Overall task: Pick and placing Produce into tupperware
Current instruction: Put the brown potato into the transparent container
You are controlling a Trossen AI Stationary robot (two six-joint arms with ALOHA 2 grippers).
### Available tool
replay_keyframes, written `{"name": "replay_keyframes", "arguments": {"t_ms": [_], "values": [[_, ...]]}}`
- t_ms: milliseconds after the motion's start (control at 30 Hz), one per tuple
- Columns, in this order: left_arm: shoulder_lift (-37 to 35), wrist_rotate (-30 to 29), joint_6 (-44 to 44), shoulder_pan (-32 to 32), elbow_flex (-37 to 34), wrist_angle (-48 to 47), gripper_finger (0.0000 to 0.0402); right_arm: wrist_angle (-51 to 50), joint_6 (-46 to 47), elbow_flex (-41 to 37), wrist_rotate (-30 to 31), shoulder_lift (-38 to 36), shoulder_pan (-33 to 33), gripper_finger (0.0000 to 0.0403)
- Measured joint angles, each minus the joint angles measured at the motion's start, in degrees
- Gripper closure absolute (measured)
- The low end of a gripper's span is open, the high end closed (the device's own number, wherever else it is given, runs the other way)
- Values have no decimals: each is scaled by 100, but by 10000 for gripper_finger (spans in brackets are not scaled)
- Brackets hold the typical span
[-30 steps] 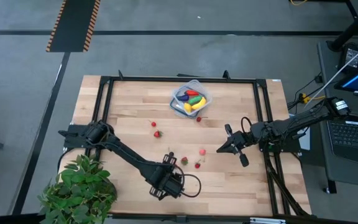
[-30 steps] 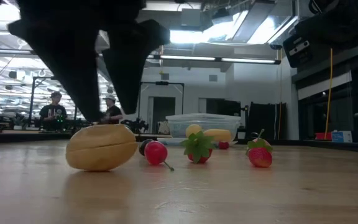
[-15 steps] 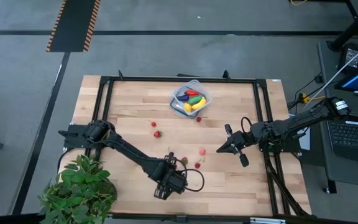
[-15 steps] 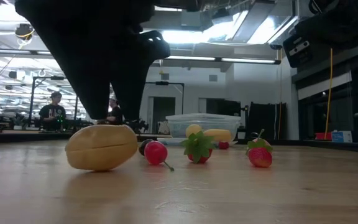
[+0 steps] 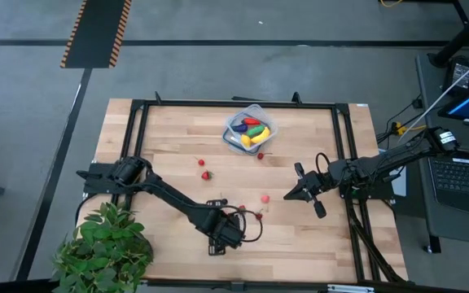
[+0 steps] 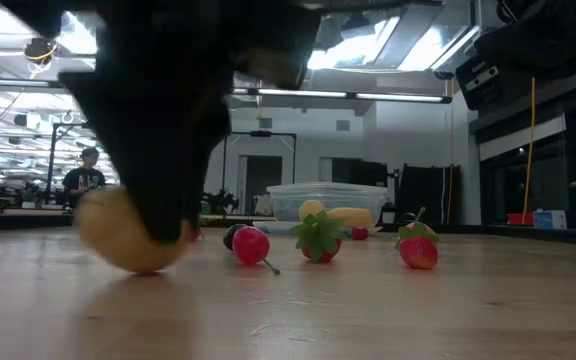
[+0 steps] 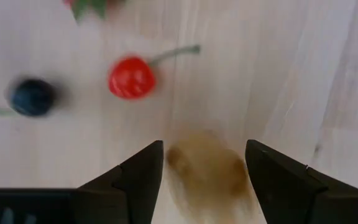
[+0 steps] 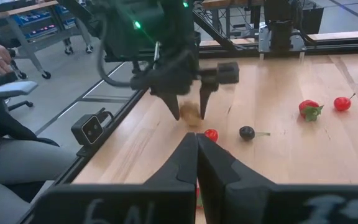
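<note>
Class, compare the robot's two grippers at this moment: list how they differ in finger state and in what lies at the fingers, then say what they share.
The left gripper has its fingers apart; the right gripper has its fingers pressed shut.
The left gripper straddles a tan potato-like piece on the table; the right gripper holds nothing.
The left gripper is down at the wood; the right gripper hangs above it, at the table's right side.
Both are dark, two-fingered.
</note>
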Motion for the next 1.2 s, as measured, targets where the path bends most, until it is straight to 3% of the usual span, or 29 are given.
{"name": "replay_keyframes", "arguments": {"t_ms": [167, 800, 1000, 1200], "values": [[7, 129, -296, -13, -415, 142, 182, 0, -4, 0, 0, 1, 0, 398], [2, -91, 211, 160, -414, 176, 182, 0, -20, 0, 0, 2, 0, 398], [2, -691, 945, 207, -105, 275, 182, -2, -26, 0, 2, 2, -2, 398], [-264, -2226, 1173, -105, 88, 156, 182, -5, -26, 0, 2, 2, -2, 398]]}}
